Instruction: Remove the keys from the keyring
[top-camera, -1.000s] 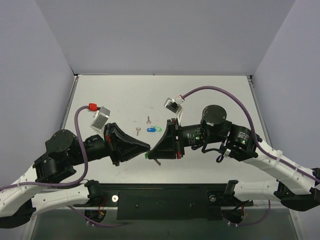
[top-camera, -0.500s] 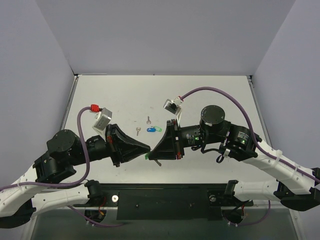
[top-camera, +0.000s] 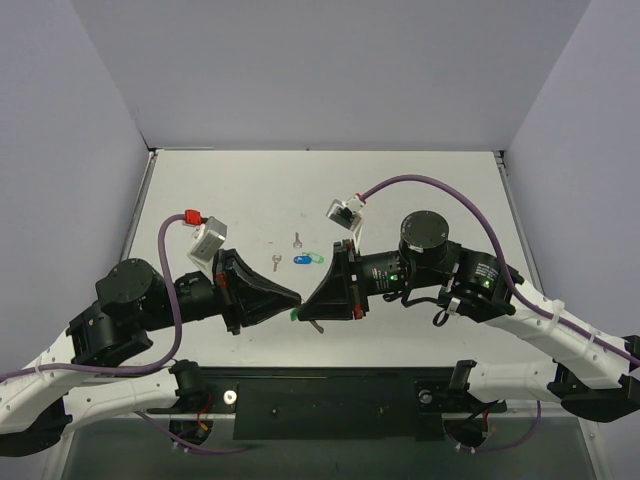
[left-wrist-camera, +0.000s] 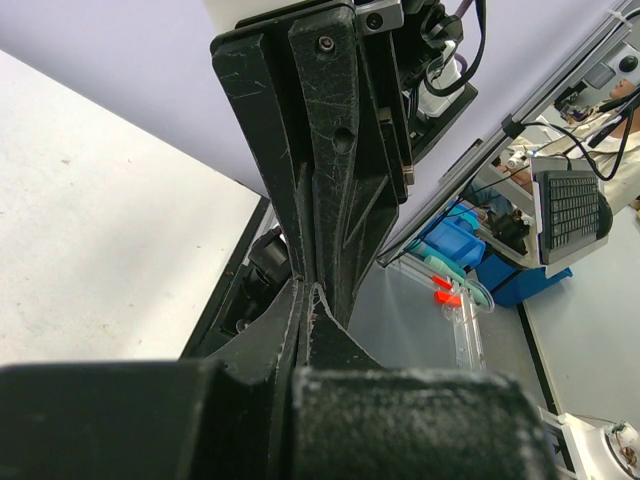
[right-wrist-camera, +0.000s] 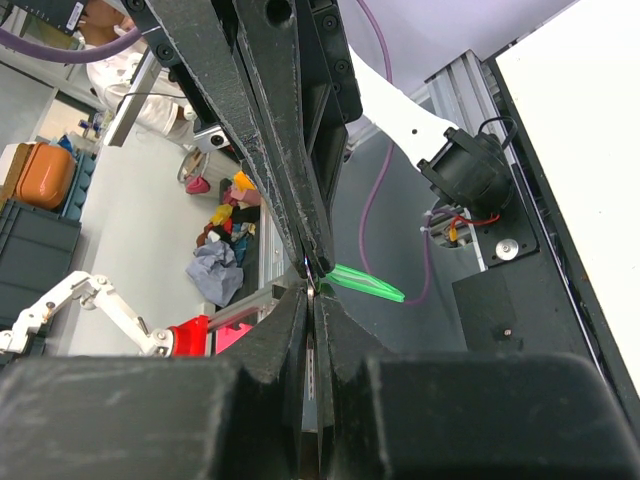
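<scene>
Both grippers meet tip to tip above the near middle of the table (top-camera: 430, 190). My left gripper (top-camera: 297, 297) (left-wrist-camera: 308, 290) is shut. My right gripper (top-camera: 303, 308) (right-wrist-camera: 312, 292) is shut too, with a thin metal strip between its fingers that runs up into the left tips. A green plastic loop (right-wrist-camera: 365, 283) (top-camera: 294, 313) sticks out beside the tips; I take this pinched piece for the keyring. On the table behind lie two bare silver keys (top-camera: 297, 239) (top-camera: 275, 262), a blue plastic tag and a green piece (top-camera: 318, 256) touching it.
Grey walls close in the table on three sides. A black rail (top-camera: 330, 395) with the arm bases runs along the near edge. Purple cables (top-camera: 440, 180) loop over both wrists.
The left arm's wrist and its cable have shifted slightly to the right. The gripper tips stay together at the same spot, and the keys on the table have not moved.
</scene>
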